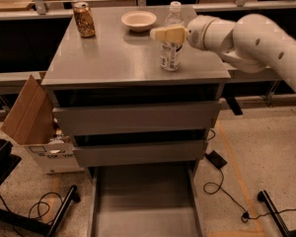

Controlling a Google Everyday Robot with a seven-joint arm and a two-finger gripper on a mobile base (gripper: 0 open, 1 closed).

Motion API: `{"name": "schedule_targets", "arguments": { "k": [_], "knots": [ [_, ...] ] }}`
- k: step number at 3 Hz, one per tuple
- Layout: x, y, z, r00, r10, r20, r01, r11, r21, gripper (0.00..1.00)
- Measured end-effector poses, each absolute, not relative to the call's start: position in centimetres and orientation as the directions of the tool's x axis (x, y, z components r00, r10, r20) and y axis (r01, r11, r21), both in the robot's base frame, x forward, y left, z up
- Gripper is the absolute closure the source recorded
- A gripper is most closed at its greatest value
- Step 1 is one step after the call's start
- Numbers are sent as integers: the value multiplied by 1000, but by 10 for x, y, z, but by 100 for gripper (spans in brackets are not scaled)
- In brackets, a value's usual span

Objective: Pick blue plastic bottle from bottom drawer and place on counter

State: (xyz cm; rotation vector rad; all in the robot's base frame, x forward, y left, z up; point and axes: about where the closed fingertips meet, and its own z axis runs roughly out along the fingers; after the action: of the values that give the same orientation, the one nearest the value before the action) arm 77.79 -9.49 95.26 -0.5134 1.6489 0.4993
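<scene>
The blue plastic bottle (pixel 170 53), clear with a white cap, stands upright on the counter (pixel 118 53) near its right front edge. My gripper (pixel 163 33) reaches in from the right at the bottle's upper body. One cream finger (pixel 167 33) crosses in front of the bottle and points left. The jaws look spread around the bottle and are not squeezing it. The bottom drawer (pixel 143 206) is pulled out below, with a bare floor.
A brown can (pixel 84 19) and a shallow bowl (pixel 139 20) stand at the back of the counter. Two shut drawers (pixel 135 117) sit above the open one. A cardboard box (pixel 29 112) leans at the left. Cables (pixel 222 186) lie on the floor at the right.
</scene>
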Motion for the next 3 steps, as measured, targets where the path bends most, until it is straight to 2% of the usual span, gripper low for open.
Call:
{"name": "schedule_targets", "arguments": {
  "k": [1, 2, 3],
  "knots": [
    [755, -114, 1007, -102, -206, -973, -622, 776, -99, 0],
    [722, -170, 1050, -123, -371, -920, -567, 788, -242, 0],
    [654, -244, 1075, -229, -460, -858, -404, 847, -346, 0]
  ]
}}
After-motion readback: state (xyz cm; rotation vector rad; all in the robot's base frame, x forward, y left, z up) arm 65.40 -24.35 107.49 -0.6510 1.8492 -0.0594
